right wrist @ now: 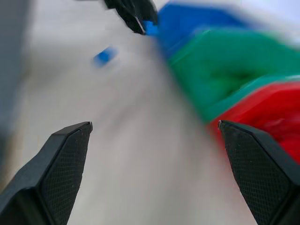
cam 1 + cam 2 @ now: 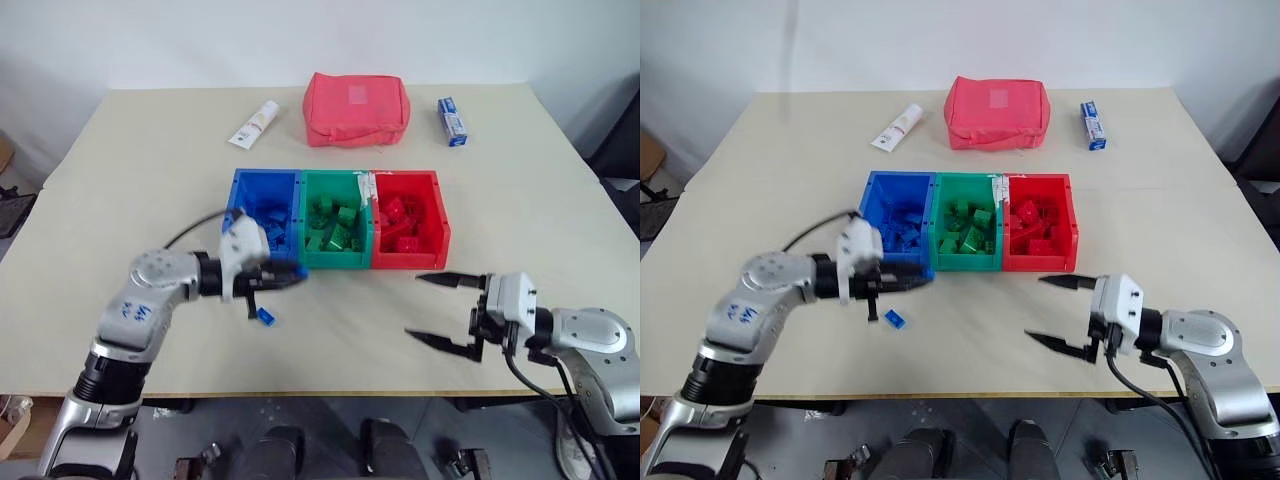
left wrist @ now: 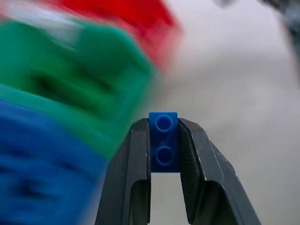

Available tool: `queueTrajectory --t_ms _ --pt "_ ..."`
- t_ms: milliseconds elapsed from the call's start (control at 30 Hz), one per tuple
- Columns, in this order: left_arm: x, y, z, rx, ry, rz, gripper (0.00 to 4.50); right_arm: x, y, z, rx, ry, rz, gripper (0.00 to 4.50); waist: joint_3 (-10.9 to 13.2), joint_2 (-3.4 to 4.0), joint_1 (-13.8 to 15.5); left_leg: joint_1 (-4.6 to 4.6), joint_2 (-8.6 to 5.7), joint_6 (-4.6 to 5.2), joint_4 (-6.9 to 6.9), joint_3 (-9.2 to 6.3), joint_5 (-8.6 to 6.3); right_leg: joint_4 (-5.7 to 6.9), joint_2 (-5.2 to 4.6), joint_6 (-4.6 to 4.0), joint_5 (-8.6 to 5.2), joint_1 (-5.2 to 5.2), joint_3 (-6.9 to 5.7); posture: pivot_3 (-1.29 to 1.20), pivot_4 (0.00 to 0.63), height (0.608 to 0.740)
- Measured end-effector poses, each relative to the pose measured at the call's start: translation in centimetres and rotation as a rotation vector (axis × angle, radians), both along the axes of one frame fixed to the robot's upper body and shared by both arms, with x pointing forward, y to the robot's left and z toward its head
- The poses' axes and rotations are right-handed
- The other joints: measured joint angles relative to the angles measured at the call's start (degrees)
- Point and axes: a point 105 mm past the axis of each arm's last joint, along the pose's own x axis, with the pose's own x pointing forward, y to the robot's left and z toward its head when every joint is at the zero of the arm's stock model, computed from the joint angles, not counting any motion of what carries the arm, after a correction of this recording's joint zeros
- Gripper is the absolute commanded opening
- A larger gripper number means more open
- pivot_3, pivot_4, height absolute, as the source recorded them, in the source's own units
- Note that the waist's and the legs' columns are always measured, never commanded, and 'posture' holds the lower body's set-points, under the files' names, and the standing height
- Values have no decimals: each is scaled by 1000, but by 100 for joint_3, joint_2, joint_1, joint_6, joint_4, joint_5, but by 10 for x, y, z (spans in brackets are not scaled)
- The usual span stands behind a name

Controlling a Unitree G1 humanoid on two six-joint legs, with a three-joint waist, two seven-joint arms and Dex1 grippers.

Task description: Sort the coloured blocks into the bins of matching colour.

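Your left wrist view gives you what the head views cannot: a blue block with two studs, pinched squarely between the two black fingers of the left end effector, so that end effector is clenched on it. From the head camera you see the same left end effector held above the counter, just in front of the blue bin, but the held block is hard to make out there. A second blue block lies loose on the counter just beside and below that end effector. Your right end effector hovers over the counter in front of the red bin, its fingers spread wide and holding nothing; the right wrist view confirms the gap between them. The three bins stand joined in a row: blue holding blue bricks, the green bin holding green bricks, red holding red ones. Behind them lie a red pouch, a white tube and a small blue-and-white box.
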Motion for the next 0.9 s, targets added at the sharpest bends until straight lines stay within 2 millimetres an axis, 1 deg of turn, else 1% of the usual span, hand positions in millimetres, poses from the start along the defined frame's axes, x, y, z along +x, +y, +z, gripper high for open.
queueTrajectory --t_ms 33,100,200,267,333,367,500,567,633,733,800,833,867,900 --pt "10 2 9 -55 -23 64 451 3 0 2 23 -11 -24 4500 0 0 7 0 -3 0 0 0 0 0 0 0 0 1 0 0 150 740" --pt "26 6 17 -110 -41 170 451 7 2 5 45 -31 -45 4500 0 0 11 -2 -5 0 5 0 0 1 -1 2 1 1 -1 0 150 740" --pt "49 17 16 -110 -45 325 451 11 2 7 60 -47 -77 4500 0 0 12 -2 -6 0 6 0 0 0 -1 3 1 0 0 0 150 740" --pt "57 23 10 -105 -22 384 1182 12 2 8 56 -51 -84 4500 0 0 8 -3 -6 1 5 1 0 1 -1 3 1 -2 0 0 150 740" --pt "59 22 4 -86 -3 395 1683 12 1 8 55 -52 -86 4500 0 0 -4 -3 -6 1 4 3 0 1 -1 3 2 -3 2 0 150 740" --pt "60 21 1 -80 3 395 2002 13 1 8 54 -52 -87 4500 0 0 -5 -3 -5 1 4 3 0 2 0 3 2 -4 2 0 150 740" --pt "60 21 2 -80 -7 391 3286 15 2 11 46 -68 -83 4500 0 0 -3 -3 -4 0 7 4 0 3 0 3 2 -4 2 0 150 740" --pt "59 24 3 -83 -6 387 3920 14 3 11 40 -68 -76 4500 0 0 -3 -3 -4 0 7 4 0 3 0 3 2 -4 3 0 150 740" --pt "53 31 2 -74 -9 362 4479 14 5 10 29 -66 -58 4500 0 0 -23 -3 -3 0 3 6 0 2 0 3 2 -5 5 0 150 740" --pt "27 59 -9 -55 9 287 4479 13 4 8 1 -54 -38 4500 -1 2 -149 2 2 -1 -15 16 0 1 0 0 0 -13 14 0 150 740" --pt "4 75 -15 -64 19 207 4479 14 4 7 -17 -46 -9 4500 -1 2 -175 2 6 -1 -15 18 -1 -2 0 -1 0 -12 16 0 150 740" --pt "-6 86 -20 -57 39 186 4479 13 6 7 -28 -46 14 4500 -1 2 -198 4 7 -1 -15 21 -1 0 -3 -1 -1 -12 18 0 150 740" --pt "-16 102 -25 -43 63 192 4479 12 7 7 -43 -47 36 4500 -1 2 -191 5 7 -2 -16 18 0 0 -3 -3 -1 -11 16 0 150 740" --pt "-21 114 -28 -33 67 211 4479 12 8 6 -55 -44 56 4500 -1 2 -164 5 8 -2 -13 17 0 -1 -1 -4 -2 -10 13 0 150 740"
